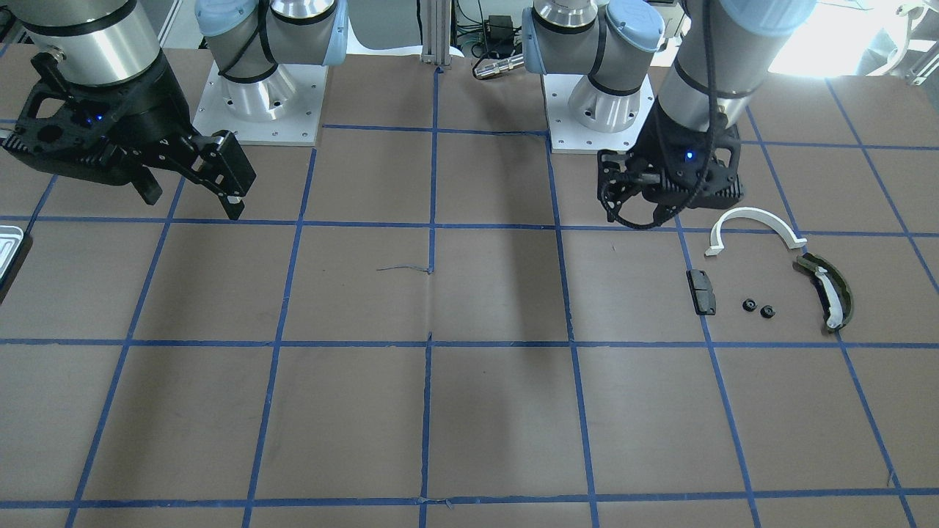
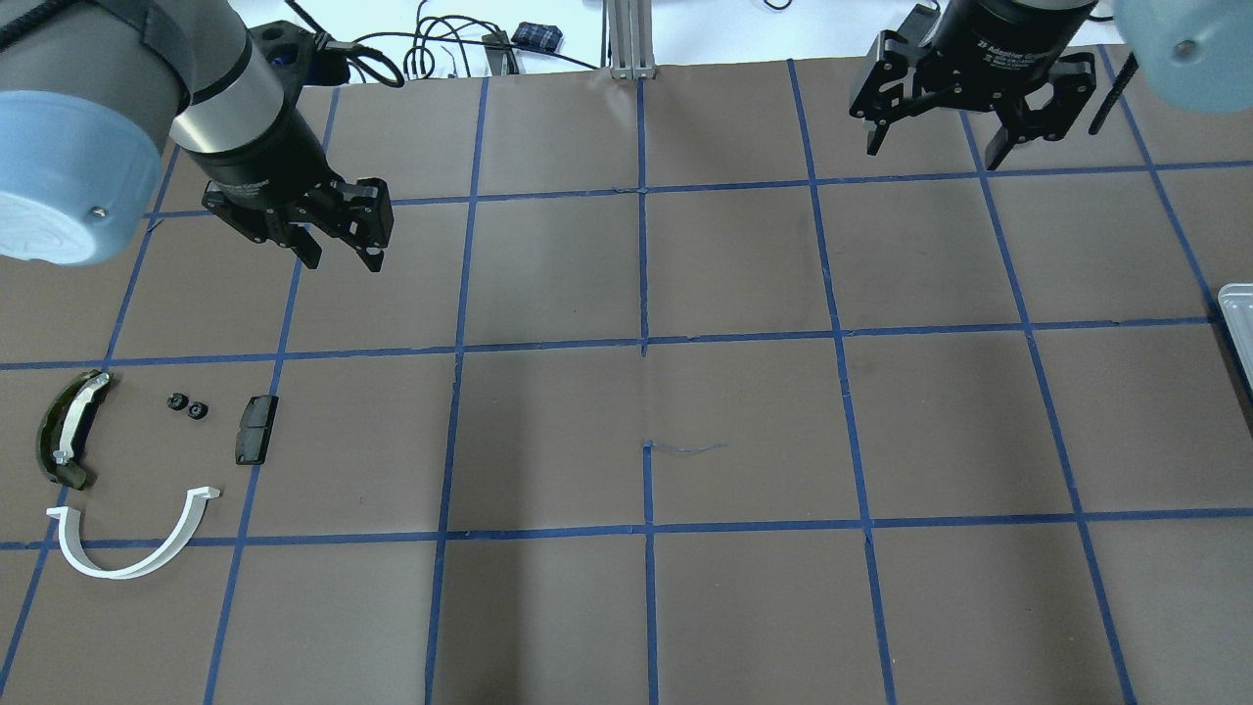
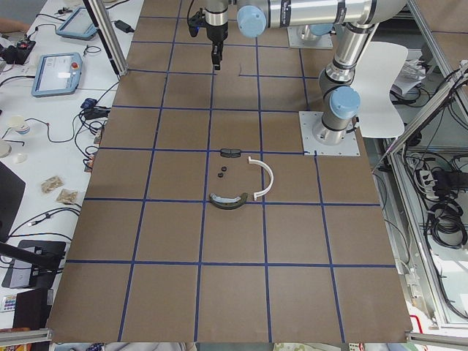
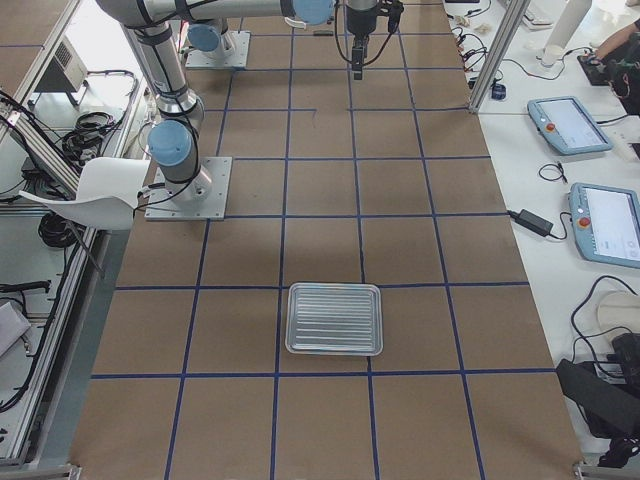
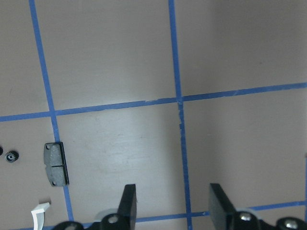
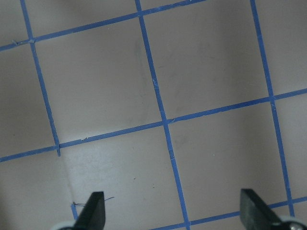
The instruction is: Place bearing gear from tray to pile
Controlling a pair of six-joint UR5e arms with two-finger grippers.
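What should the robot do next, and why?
Probably just park. The tray looks empty, and two small black gears already lie beside the black block and white arc. The left gripper and right gripper both hang open, holding nothing.

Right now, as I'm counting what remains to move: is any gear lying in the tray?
No, the exterior right view shows the metal tray with only its bare ribbed floor and nothing lying in it.

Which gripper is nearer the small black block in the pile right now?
Left. The left gripper hovers open just beyond the black block; the right gripper is open far across the table, toward the tray.
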